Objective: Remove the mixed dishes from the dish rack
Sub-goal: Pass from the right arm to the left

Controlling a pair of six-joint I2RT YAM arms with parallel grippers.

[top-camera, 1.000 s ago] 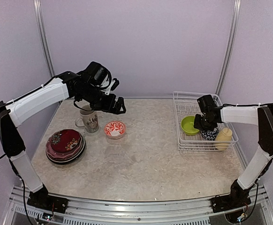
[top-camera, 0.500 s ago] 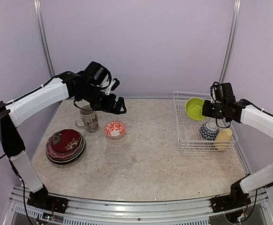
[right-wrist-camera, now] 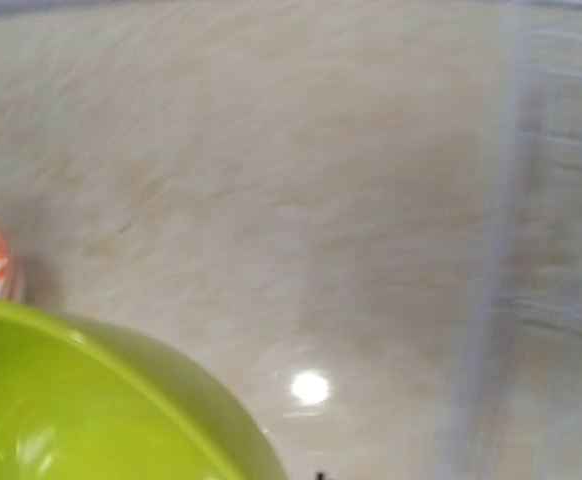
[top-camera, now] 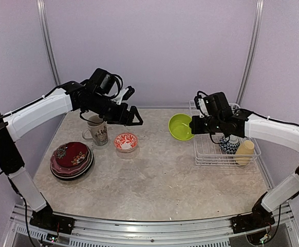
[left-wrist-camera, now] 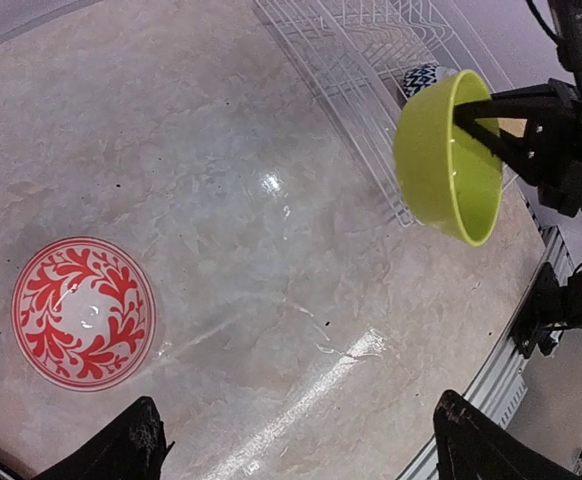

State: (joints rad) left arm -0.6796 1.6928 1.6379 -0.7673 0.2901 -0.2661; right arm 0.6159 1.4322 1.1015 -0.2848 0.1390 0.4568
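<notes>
The beige marbled tabletop point(top-camera: 154, 180) carries everything. Over its left half reaches the white-and-black left arm point(top-camera: 41, 110). Its left gripper point(top-camera: 132, 106) hangs in the air with the fingers spread wide and nothing between them or touching them. In the left wrist view the two dark fingertips point(left-wrist-camera: 136, 445) sit far apart at the bottom corners.

The right arm point(top-camera: 273, 131) stretches in from the right. Its right gripper point(top-camera: 194, 125) is clamped on the rim of a glossy lime-green ceramic bowl point(top-camera: 180, 126), one finger inside the bowl and one outside. The bowl is off the table, just beyond the left side of the rectangular white wire dish rack point(top-camera: 216, 163), which stands at the right of the table. The bowl is tipped, so its smooth, plain hollow shows from above.

Inside the rack are a blue-and-white patterned cup-shaped piece point(top-camera: 229, 145) and, beside it at the near right corner, a pale-yellow mug point(top-camera: 245, 150).

At the near left of the table lies a stack of round plates point(top-camera: 71, 158), a dark red floral one on top. Behind it stands a beige patterned mug point(top-camera: 98, 133), upright with its handle to the left. Just to the mug's right is a small white bowl with a red leaf pattern point(top-camera: 125, 141), upright on the table.
</notes>
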